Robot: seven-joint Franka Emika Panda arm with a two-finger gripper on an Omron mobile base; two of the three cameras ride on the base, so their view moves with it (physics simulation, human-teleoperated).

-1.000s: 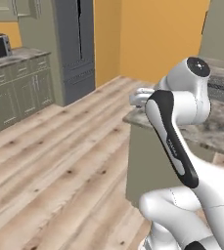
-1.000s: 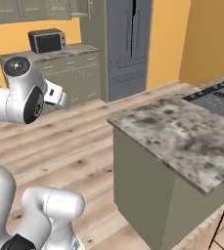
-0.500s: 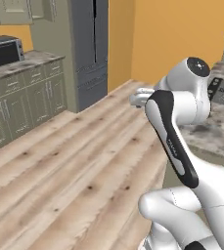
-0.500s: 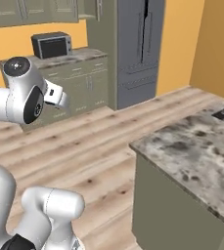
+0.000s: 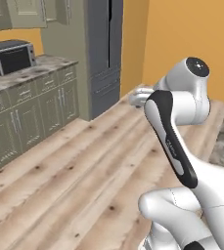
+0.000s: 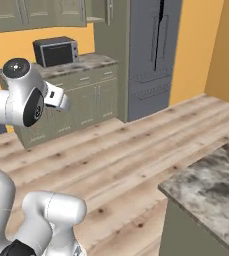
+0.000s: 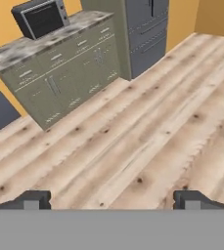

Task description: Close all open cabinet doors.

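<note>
A microwave [image 6: 56, 50] is sitting on the counter [image 6: 81, 63] over the base cabinets [image 6: 71, 105], with the fridge [image 6: 153, 52] standing just to their right against the back wall. Wall cabinet doors [image 6: 36, 12] are hanging above the microwave. Wood floor [image 6: 131, 150] is stretching between that run and the island counter [image 6: 211, 185] lying in the near right corner.

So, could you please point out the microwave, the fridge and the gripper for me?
microwave [image 6: 56, 51]: right base view, on its dark front door.
fridge [image 5: 105, 49]: left base view, on its upper door.
gripper [image 7: 112, 200]: hand view, midway between its two fingertips.
</note>
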